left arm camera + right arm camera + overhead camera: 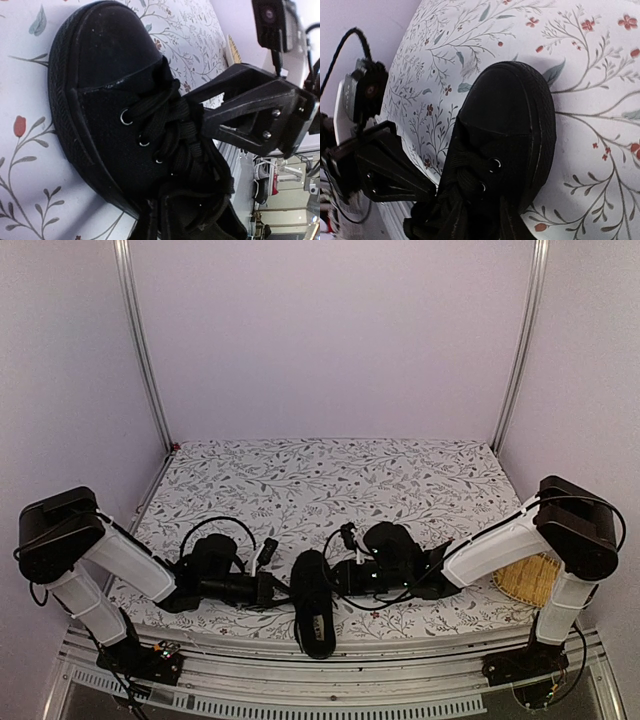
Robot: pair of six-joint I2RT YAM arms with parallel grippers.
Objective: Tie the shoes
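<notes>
The black shoe (312, 602) lies at the table's front centre, toe away from the arms, with its pale insole label toward the near edge. My left gripper (281, 590) reaches in from the left and my right gripper (345, 578) from the right; both meet over the laces. In the left wrist view the shoe (105, 85) fills the frame, and the right gripper (196, 111) is slightly open at the black laces (165, 115). In the right wrist view the left gripper (431, 194) pinches the laces (462, 175) beside the shoe (510, 115). My own fingers are dark against the laces at each frame's bottom.
A woven bamboo tray (528, 580) lies at the right edge under the right arm. The metal front rail (330, 680) runs just below the shoe's heel. Metal frame posts (143, 350) stand at the back corners. The floral cloth (330, 480) stretches behind the shoe.
</notes>
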